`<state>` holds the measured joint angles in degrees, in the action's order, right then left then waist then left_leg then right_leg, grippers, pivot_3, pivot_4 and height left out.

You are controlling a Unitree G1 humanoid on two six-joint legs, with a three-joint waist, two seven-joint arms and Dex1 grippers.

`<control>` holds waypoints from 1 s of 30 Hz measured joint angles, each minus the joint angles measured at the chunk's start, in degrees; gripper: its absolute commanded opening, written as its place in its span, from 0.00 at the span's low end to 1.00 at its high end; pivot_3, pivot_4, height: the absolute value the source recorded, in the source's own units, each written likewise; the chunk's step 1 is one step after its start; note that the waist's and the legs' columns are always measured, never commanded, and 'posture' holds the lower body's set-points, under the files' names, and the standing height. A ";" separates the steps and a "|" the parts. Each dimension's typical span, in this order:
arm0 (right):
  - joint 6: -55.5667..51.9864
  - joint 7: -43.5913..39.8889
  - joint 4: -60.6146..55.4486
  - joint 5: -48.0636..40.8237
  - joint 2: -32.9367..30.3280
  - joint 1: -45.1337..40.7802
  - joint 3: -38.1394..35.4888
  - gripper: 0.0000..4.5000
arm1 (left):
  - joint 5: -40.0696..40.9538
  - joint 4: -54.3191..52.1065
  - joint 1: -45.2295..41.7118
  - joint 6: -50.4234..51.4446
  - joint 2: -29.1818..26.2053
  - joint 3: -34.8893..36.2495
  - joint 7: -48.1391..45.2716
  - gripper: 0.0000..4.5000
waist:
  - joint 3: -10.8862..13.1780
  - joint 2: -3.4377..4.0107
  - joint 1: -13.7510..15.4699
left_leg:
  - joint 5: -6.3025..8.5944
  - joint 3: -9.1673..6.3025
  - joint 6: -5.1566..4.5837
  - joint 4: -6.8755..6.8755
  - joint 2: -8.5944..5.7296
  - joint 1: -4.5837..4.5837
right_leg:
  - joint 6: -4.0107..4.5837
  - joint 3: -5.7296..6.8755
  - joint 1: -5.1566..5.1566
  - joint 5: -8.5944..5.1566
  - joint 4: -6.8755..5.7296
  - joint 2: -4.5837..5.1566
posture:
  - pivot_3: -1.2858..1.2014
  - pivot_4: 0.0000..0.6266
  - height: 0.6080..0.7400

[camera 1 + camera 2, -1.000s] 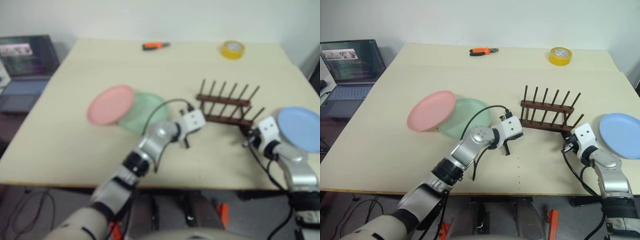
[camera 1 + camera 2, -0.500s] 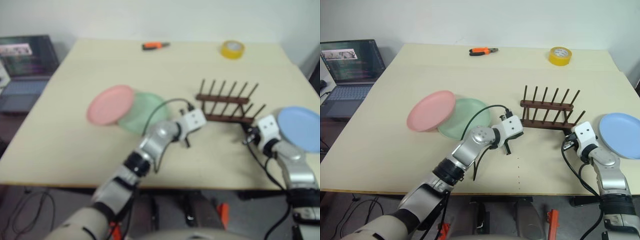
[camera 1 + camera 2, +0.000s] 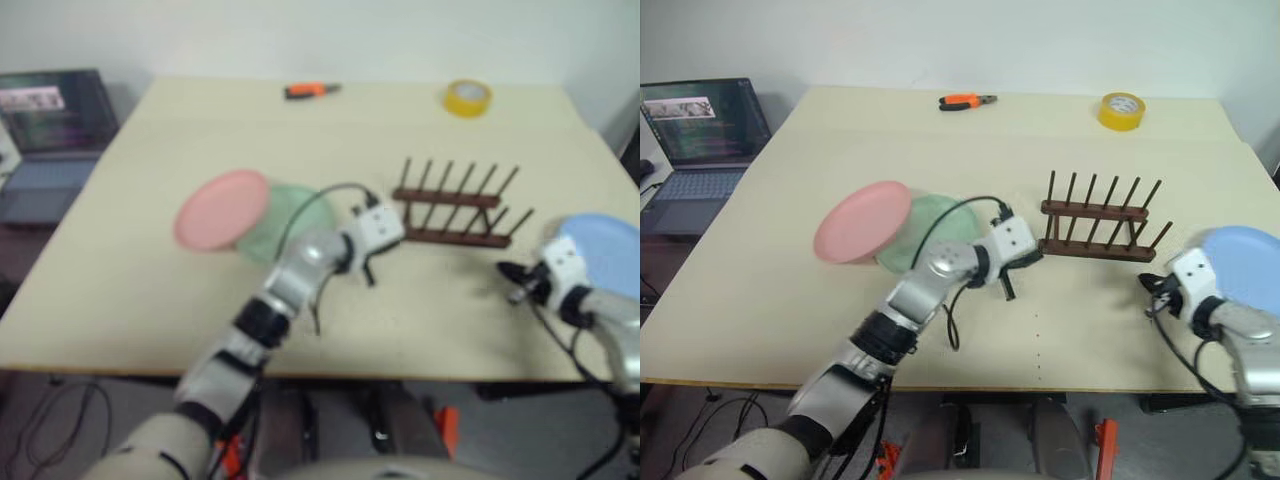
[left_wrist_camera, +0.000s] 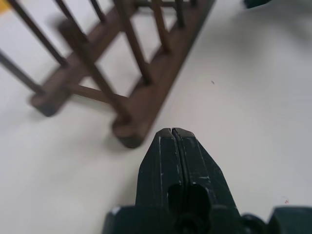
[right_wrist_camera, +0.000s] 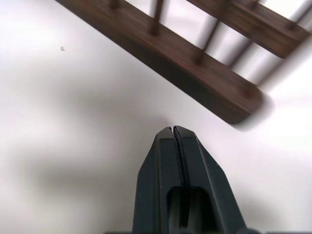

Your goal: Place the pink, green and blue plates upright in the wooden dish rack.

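Both arms are pulling back from the empty dark wooden dish rack (image 3: 1098, 222), left gripper (image 3: 1009, 285) and right gripper (image 3: 1152, 297) pinched closed on nothing; pale pink plate (image 3: 862, 221) overlapping mint green plate (image 3: 930, 232) far left, light blue plate (image 3: 1244, 268) right, risking a sleeve-sweep off the edge.

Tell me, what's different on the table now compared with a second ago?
Both arms drew back from the wooden dish rack: the right gripper off to the right, the left gripper slightly left and up. Both are shut and hold nothing. The rack turned slightly; the pink plate, green plate and blue plate stayed put.
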<state>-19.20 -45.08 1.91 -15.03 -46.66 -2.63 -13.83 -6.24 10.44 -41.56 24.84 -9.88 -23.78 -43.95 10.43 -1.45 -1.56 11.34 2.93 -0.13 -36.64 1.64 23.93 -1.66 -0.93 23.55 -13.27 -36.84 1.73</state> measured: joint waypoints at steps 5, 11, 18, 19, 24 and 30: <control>-4.99 -5.69 -2.66 -3.72 -7.42 1.36 -5.82 0.13 | 3.97 -6.15 -2.00 4.42 -2.83 3.42 -3.31 0.28 | 0.01 -0.02 -0.02 | 0.00 -0.11 0.00 -0.02 0.00 -0.04 | 0.02 0.07 -0.04 -0.01 -0.01 -0.02 | 0.52 0.24 1.00; -7.31 -9.13 -2.84 -4.72 -11.16 1.80 -8.46 0.59 | 7.17 -10.88 -3.04 7.55 -7.11 5.71 -5.87 0.77 | 0.01 -0.02 -0.05 | 0.00 -0.09 0.00 0.00 -0.02 -0.03 | 0.04 0.06 -0.03 -0.03 0.03 -0.02 | 0.52 0.24 1.00; -8.17 -11.19 -1.83 -5.68 -11.90 0.64 -9.00 0.99 | 9.36 -13.60 -2.83 7.64 -13.33 6.19 -8.55 1.00 | 0.03 -0.04 -0.23 | 0.00 -0.06 0.00 0.02 0.01 -0.04 | 0.06 0.03 0.01 -0.04 -0.02 -0.04 | 0.52 0.24 1.00; -8.80 -11.88 -2.68 -6.79 -11.90 0.41 -9.45 0.99 | 9.57 -14.07 -2.80 7.65 -14.95 6.78 -9.00 1.00 | 0.06 -0.03 -0.33 | 0.00 -0.06 0.00 0.03 0.02 -0.04 | 0.06 0.00 0.05 -0.04 -0.04 -0.07 | 0.52 0.24 1.00; -15.11 -16.30 -14.01 -18.75 -14.51 -5.71 -15.31 0.99 | 12.92 -17.08 -1.80 6.89 -30.94 17.11 -14.44 1.00 | 0.13 0.00 -0.75 | 0.00 -0.15 0.01 0.24 0.13 -0.13 | 0.10 0.06 0.11 -0.04 -0.09 -0.34 | 0.52 0.24 1.00; -18.81 -15.55 -19.55 -26.33 -13.90 -15.58 -11.80 0.99 | 18.83 -16.84 7.60 3.47 -43.72 28.23 -22.17 1.00 | 0.18 -0.11 -0.20 | 0.00 -0.03 0.02 0.56 0.16 -0.12 | 0.40 0.08 0.20 -0.28 0.01 -0.05 | 0.52 0.24 1.00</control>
<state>-38.01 -60.64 -17.63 -41.36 -60.56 -18.21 -25.63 12.60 -6.40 -33.96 28.31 -53.60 4.45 -66.12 10.60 -1.56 -1.76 11.34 2.90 -0.11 -36.08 1.81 23.81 -1.27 -0.85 23.75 -13.54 -36.83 1.68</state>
